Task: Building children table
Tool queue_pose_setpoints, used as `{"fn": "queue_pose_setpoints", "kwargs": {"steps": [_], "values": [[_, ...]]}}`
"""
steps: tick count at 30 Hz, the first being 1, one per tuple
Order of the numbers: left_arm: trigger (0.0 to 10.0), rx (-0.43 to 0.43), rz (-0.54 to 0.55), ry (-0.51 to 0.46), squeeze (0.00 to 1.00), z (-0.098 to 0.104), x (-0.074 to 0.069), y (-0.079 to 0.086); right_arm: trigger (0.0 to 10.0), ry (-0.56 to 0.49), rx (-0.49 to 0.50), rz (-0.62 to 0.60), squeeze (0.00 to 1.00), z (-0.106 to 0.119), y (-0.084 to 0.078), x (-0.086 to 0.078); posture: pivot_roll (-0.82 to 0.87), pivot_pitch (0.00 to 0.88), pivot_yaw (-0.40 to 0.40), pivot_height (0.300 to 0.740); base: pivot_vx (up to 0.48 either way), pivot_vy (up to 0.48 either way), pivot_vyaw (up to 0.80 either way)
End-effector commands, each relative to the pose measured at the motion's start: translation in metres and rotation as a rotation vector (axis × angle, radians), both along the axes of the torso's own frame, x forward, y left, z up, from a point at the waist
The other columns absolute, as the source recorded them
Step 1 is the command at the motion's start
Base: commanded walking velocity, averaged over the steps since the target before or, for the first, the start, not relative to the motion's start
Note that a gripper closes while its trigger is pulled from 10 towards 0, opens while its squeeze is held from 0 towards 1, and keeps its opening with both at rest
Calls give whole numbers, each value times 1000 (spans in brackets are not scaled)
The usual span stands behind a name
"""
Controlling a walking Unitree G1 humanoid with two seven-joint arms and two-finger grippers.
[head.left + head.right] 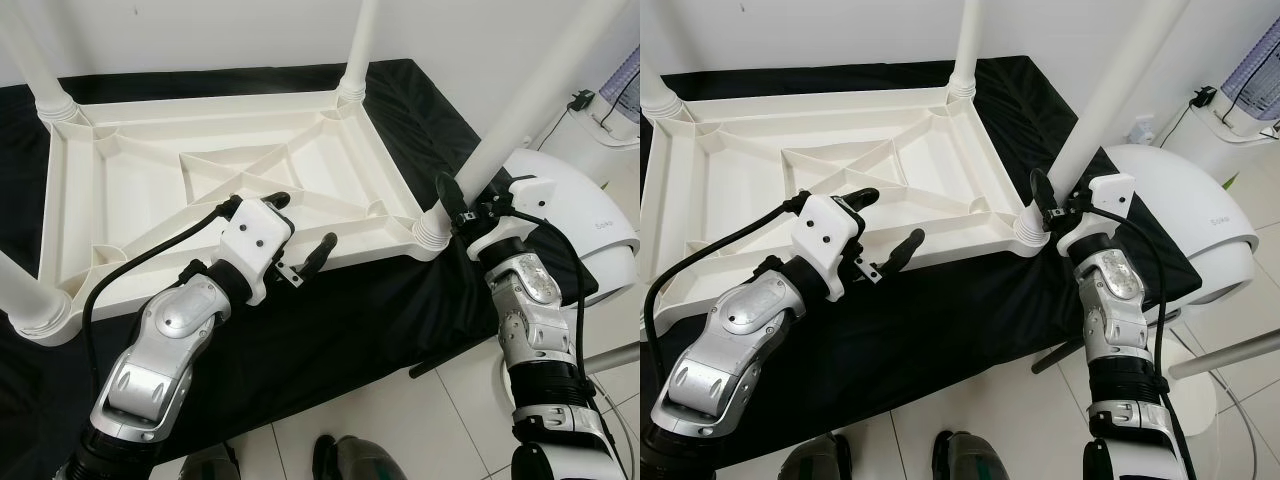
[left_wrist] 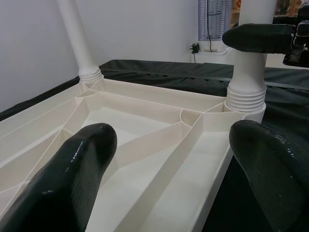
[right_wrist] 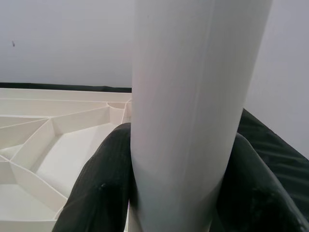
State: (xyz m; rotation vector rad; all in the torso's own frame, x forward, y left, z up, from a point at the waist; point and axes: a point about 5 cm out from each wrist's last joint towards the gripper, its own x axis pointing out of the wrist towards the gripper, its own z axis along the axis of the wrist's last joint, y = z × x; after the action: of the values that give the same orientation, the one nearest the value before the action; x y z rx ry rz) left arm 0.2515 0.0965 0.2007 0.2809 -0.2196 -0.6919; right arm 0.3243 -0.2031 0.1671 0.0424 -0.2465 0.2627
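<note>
Right gripper [image 1: 452, 200] clamped around white table leg [image 1: 520, 100]; left gripper [image 1: 300, 225] spread over upturned tabletop [image 1: 150, 190], apparently not touching.

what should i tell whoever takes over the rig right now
Right gripper: jaws shut on the near right table leg, just above its threaded socket.
Left gripper: jaws open, straddling the near rim of the upturned white tabletop, gripping nothing.
The tabletop lies upside down on a black cloth.
Done: legs stand in all four corner sockets.
Left: whether the right leg is fully seated can't be judged; check it, let go, then turn the table upright.
</note>
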Motion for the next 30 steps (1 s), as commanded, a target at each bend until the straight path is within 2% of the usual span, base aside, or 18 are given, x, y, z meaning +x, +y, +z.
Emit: {"fn": "queue_pose_setpoints", "kwargs": {"steps": [1, 9, 18, 21, 30], "values": [[10000, 5, -10, -7, 0, 2, -3, -3, 10000, 297, -11, -57, 0, -63, -7, -10, 23, 151, -66, 740, 0, 0, 0], [10000, 3, -6, -5, 0, 2, -3, -2, 10000, 278, 9, -123, 0, -61, -3, -11, 23, 156, -68, 740, 0, 0, 0], [10000, -3, -6, -5, 0, 2, -2, -3, 10000, 223, 56, -241, 0, -53, 14, -12, 18, 158, -67, 740, 0, 0, 0], [10000, -5, -7, -7, 0, 3, -2, -3, 10000, 220, 100, -303, 0, -51, 22, -12, 20, 158, -67, 740, 0, 0, 0], [10000, -6, -5, -6, 0, 3, -2, -3, 10000, 211, 107, -438, 0, -47, 28, -14, 23, 161, -70, 740, 0, 0, 0]]}}
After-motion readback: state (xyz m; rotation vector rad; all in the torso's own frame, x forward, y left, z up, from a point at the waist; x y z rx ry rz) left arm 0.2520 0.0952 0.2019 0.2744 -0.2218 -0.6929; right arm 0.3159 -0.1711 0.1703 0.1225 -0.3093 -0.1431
